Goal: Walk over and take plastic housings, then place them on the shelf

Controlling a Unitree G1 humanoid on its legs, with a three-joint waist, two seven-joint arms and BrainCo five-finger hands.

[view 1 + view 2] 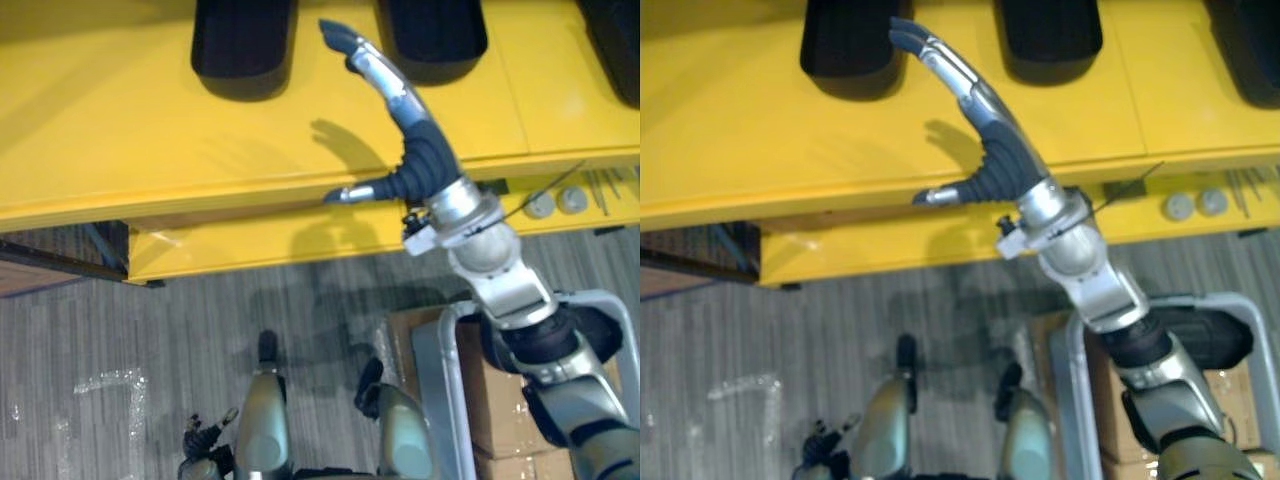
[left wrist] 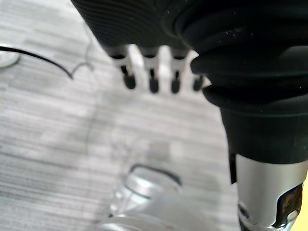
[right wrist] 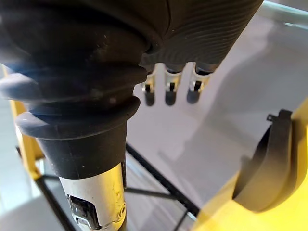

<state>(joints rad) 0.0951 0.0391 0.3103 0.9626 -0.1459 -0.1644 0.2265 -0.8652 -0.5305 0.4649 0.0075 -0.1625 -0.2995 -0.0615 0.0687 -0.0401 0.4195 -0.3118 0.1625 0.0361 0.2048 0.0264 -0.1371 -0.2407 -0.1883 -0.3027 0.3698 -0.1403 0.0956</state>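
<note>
Black plastic housings lie on the top of a yellow shelf [image 1: 120, 130]: one at the back left [image 1: 243, 45], one at the back middle [image 1: 432, 35], and a third at the right edge [image 1: 612, 45]. My right hand [image 1: 420, 150] is raised over the yellow top, open, its fingers straight and reaching between the left and middle housings with the thumb out to the side. It holds nothing. In the right wrist view, the right hand [image 3: 192, 29] hangs above the shelf and a housing [image 3: 267, 163] sits off to the side. My left hand [image 2: 144, 29] hangs over the grey floor, fingers relaxed and empty.
A lower yellow tier [image 1: 250, 250] juts out under the top and carries small round silver parts [image 1: 555, 203]. A grey crate [image 1: 440, 370] holds cardboard boxes [image 1: 490, 400] at the lower right. Clear tape marks [image 1: 110, 385] lie on the grey floor.
</note>
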